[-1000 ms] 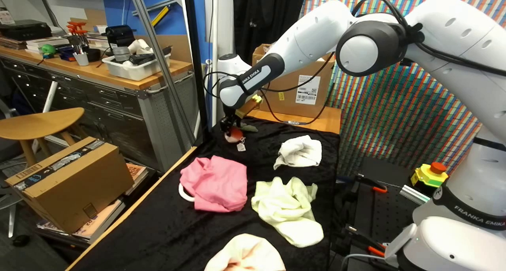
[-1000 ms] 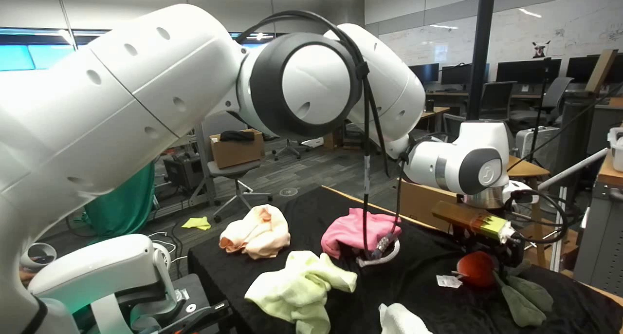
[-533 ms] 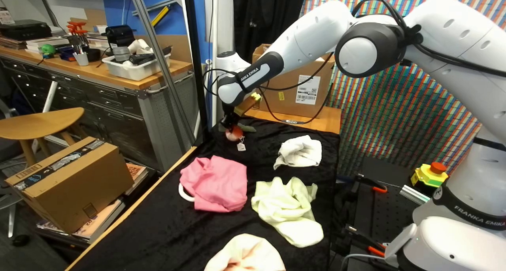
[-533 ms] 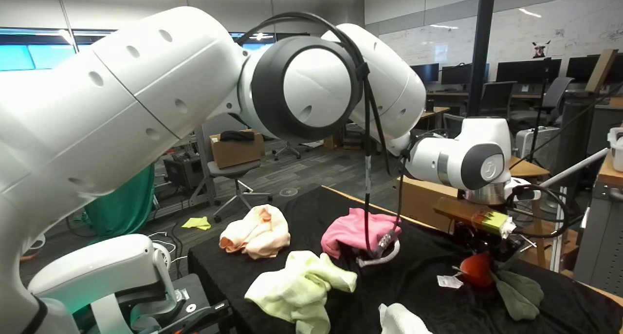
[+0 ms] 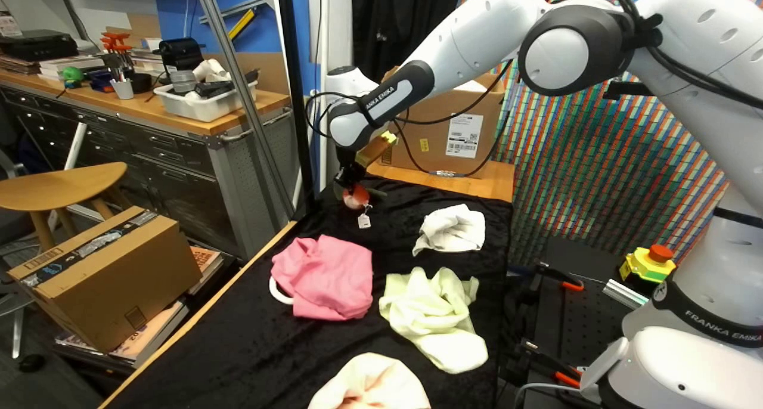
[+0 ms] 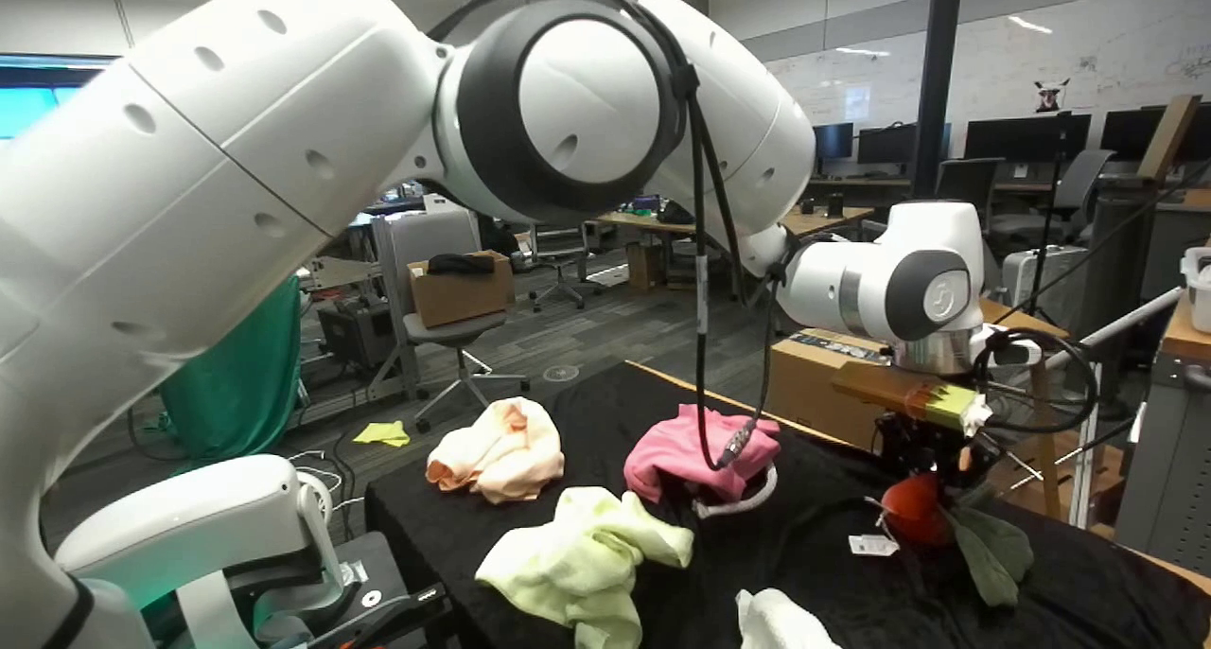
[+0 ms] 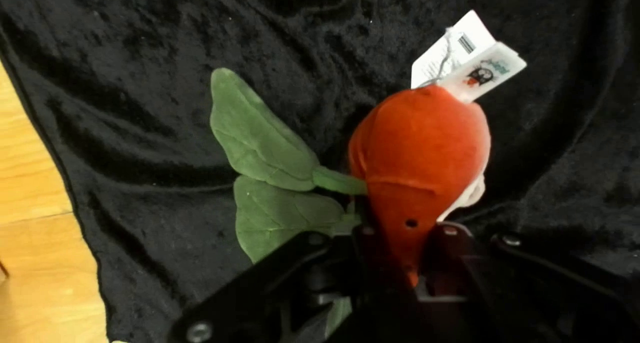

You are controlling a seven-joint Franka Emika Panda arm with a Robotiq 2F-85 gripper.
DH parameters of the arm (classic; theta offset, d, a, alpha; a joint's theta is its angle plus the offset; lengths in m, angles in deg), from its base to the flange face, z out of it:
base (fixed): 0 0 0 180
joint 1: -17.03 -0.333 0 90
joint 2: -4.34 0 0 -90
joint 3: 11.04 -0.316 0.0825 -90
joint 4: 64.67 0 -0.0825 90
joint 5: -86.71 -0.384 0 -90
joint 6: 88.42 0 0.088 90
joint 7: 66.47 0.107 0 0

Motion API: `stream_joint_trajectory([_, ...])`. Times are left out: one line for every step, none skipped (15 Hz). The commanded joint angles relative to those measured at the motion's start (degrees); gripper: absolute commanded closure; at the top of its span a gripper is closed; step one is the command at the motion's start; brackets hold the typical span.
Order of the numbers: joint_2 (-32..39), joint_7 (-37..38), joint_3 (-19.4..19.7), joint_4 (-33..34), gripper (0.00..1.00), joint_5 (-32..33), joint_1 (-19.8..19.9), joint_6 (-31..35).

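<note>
A red plush toy (image 7: 425, 143) with a white underside fills the middle of the wrist view. Green fabric leaves (image 7: 260, 133) spread from it to the left, and a white paper tag (image 7: 465, 58) hangs on its far side. My gripper (image 7: 410, 233) has its two black fingers pressed against the toy's narrow red part, which is squeezed between them. In both exterior views the toy (image 6: 916, 512) (image 5: 356, 198) hangs just below the gripper over the black cloth (image 6: 757, 583). Whether its underside touches the cloth I cannot tell.
Crumpled cloths lie around the table: pink (image 5: 325, 278) over a white ring, white (image 5: 452, 229), pale green (image 5: 435, 313) and peach (image 5: 372, 385). Behind the arm stands a cardboard box (image 5: 438, 138). A dark upright pole (image 5: 298, 99) rises beside the table's far corner.
The jaws have come together on the toy. The arm's elbow and wrist have risen, and the toy has tipped upward with the gripper, its leaves drawn closer in. The cloths have stayed put.
</note>
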Motion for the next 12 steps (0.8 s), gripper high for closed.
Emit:
stream_joint_trajectory([-10.87,-0.59,-0.04,-13.42,0.90,1.10,-1.52,1.96])
stream_joint_trajectory([-13.25,-0.71,-0.21,-16.05,0.90,1.37,-2.02,2.07])
stream_joint_trajectory([-15.40,-0.80,-0.36,-18.62,0.90,1.88,-2.70,2.34])
stream_joint_trajectory([-17.69,-1.01,-0.66,-21.14,0.90,2.27,-3.21,2.20])
stream_joint_trajectory([-19.96,-1.21,-0.96,-23.74,0.90,2.72,-3.81,2.39])
stream_joint_trajectory([-22.19,-1.23,-1.31,-26.35,0.90,3.18,-4.63,2.44])
stream_joint_trajectory([-24.39,-0.96,-1.54,-28.88,0.90,4.12,-5.59,2.81])
stream_joint_trajectory([-26.20,-0.85,-2.02,-30.98,0.90,4.83,-6.40,3.04])
stream_joint_trajectory([-27.95,-0.46,-2.44,-32.89,0.90,5.66,-7.36,3.40])
stream_joint_trajectory([-29.53,-0.38,-2.98,-34.69,0.90,6.18,-8.08,3.81])
stream_joint_trajectory([-30.84,0.13,-3.48,-36.32,0.90,7.00,-9.03,4.80])
stream_joint_trajectory([-31.76,-0.02,-4.19,-37.55,0.90,7.33,-9.60,5.49])
